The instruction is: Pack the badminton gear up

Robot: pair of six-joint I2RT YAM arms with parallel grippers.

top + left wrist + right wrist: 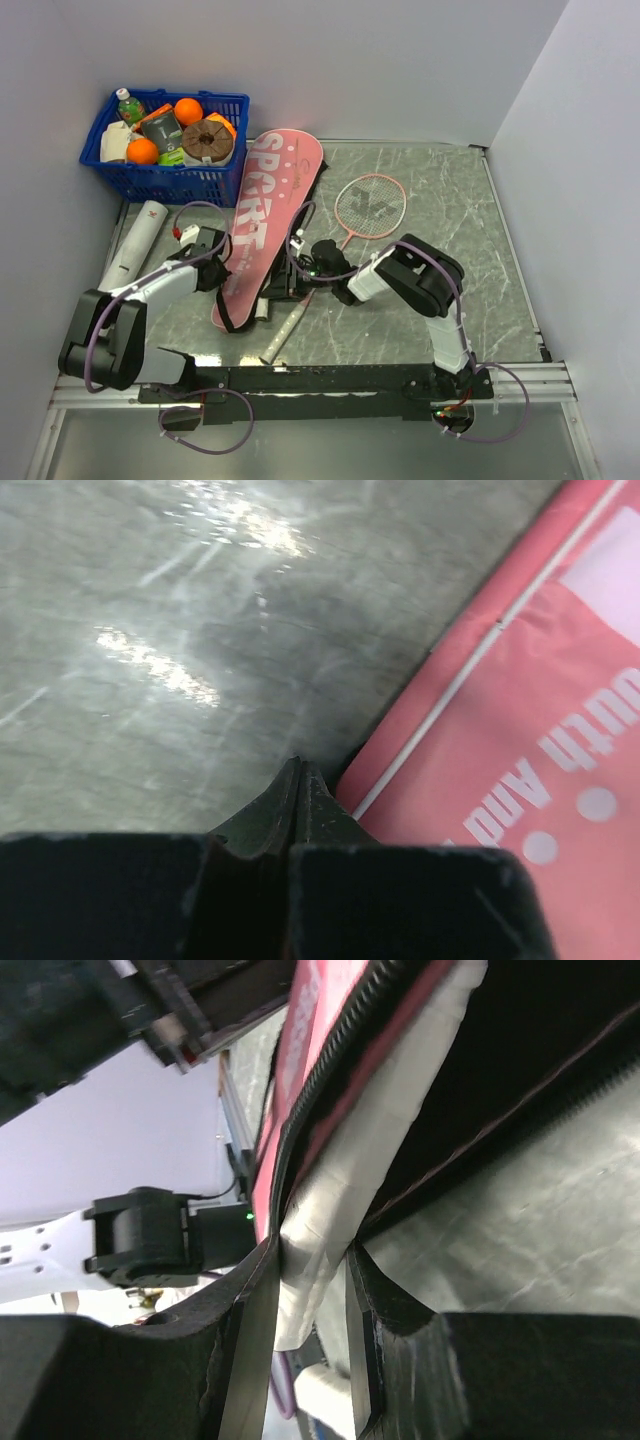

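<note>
Looking down from the overhead view, the pink racket bag (pixel 268 215) lies diagonally left of centre on the table (pixel 450 260). The blue basket (pixel 160 182) sits at upper left. One racket (pixel 368 205) lies out on the table to the right of the bag, its handle running toward the bottom of the frame. The white tube (pixel 135 245) lies at the left, apart from the bag. No shuttlecocks can be made out. The left gripper (pixel 222 255) is at the bag's left edge and the right gripper (pixel 295 275) at its right edge.

From the left wrist, the left claw is pressed fully together with nothing visible between its tips, which rest on the table just beside the bag's piped edge, lower centre of the frame.

From the right wrist, the right claw is partly closed around a whitish handle (pixel 345 1190), one finger on each side. The handle runs up into the bag's unzipped mouth (pixel 330 1070), toward the upper middle of the frame.

Packing looks barely started. At best one racket is going in. The second racket, the tube, the shuttlecocks and the zip all seem left to do.
</note>
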